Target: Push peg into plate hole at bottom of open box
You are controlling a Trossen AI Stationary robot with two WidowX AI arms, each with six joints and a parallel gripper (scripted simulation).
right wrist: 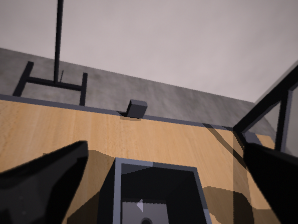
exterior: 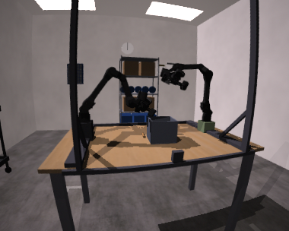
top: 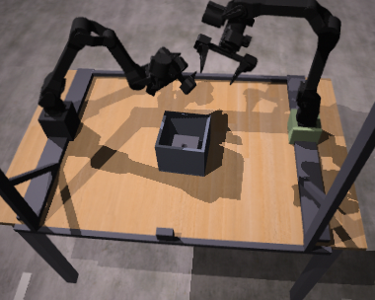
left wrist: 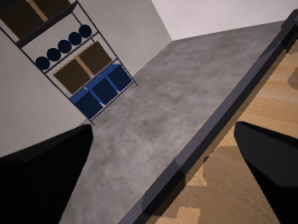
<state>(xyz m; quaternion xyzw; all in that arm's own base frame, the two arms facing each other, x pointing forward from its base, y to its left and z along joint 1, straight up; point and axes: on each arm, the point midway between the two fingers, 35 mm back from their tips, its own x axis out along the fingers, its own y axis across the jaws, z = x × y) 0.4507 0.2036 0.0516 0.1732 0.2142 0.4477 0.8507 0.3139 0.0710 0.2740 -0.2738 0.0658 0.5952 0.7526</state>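
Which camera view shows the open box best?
Top: it frames the whole open box, including the plate inside. Exterior shows outer walls but hides the plate; right wrist looks inside but crops the near end; left wrist shows no box.

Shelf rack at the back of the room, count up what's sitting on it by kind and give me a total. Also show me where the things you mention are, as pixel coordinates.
Brown boxes point(exterior: 131, 68) point(left wrist: 96, 57): 4
Dark blue round things point(exterior: 138, 89) point(left wrist: 64, 46): 5
Blue bins point(exterior: 139, 119) point(left wrist: 104, 91): 3
Total: 12
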